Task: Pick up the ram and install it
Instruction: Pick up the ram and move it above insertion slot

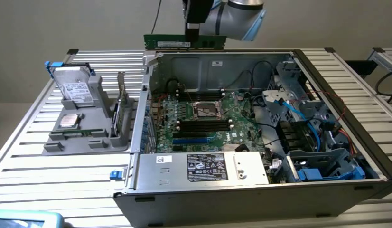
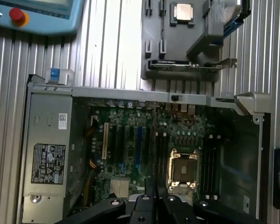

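Claw [image 1: 192, 37] pinching the ram [image 1: 185, 42] at mid-length, the stick level, high above the open computer case [image 1: 183, 71]. Good carriage probably means keeping it parallel to the memory slots [image 1: 202, 125] flanking the processor socket [image 1: 205, 109].

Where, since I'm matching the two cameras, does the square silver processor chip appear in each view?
Exterior view: the square silver processor chip lies on the grey plastic tray, at the exterior view's left of the open computer case.
Wrist view: the chip lies on the same tray, outside the case wall.
Shared landmark: the metal-framed processor socket on the green motherboard.
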Action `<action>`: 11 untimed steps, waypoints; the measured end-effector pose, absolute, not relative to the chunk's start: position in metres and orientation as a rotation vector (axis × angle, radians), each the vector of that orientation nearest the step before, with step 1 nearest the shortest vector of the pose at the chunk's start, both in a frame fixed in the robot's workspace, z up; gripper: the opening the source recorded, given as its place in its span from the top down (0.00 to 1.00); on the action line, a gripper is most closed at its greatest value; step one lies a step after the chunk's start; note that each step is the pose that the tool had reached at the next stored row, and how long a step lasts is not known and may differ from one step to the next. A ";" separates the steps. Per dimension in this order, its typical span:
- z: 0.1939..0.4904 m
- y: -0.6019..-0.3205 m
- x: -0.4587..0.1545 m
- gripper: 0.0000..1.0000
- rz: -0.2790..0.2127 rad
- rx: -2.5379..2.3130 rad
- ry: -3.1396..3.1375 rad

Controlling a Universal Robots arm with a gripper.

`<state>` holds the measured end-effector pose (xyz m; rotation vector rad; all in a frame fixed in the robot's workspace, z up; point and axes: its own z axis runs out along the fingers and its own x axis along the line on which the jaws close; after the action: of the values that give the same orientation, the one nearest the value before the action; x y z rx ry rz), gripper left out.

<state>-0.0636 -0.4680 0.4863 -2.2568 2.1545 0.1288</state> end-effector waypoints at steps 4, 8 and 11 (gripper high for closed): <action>0.485 -0.468 -0.046 0.87 0.129 -2.257 2.154; 0.483 -0.468 -0.027 0.87 0.129 -2.257 2.154; 0.480 -0.468 -0.014 0.87 0.129 -2.257 2.154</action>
<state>-0.0135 -0.4680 0.4802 -2.2568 2.1541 0.1291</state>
